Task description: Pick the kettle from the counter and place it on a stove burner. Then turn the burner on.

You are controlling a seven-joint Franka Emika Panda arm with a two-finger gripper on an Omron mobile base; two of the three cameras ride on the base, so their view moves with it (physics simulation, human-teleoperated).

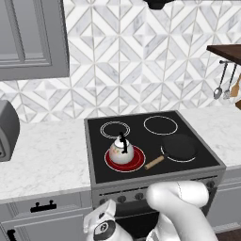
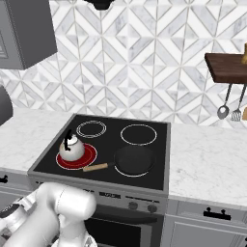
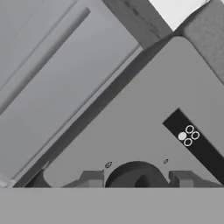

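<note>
Left and right base views sit behind the arm, looking forward and down; both share the cooktop [image 1: 150,141], kettle [image 1: 121,151] and backsplash. Hand view is very close to the stove's grey front panel [image 3: 144,131], probably at a knob [image 3: 135,174].

Flat black pan [image 1: 179,147] with a wooden handle [image 1: 154,162], sitting on the front right ring of the black glass cooktop [image 1: 94,160], right of centre in the left base view. Thin single white ring [image 1: 160,125] behind it; smaller double ring [image 1: 115,129] at rear left. Row of dark knobs [image 1: 122,199] along the grey oven front below. Grey appliance [image 1: 7,129] at the far left edge. Ladle [image 2: 223,110] and slotted spatula [image 2: 236,113] hanging beneath a dark wooden shelf [image 2: 224,65], upper right. Chevron marble tiling [image 2: 144,62] across the back wall. Black drawer handle [image 2: 214,212] at lower right.
</note>
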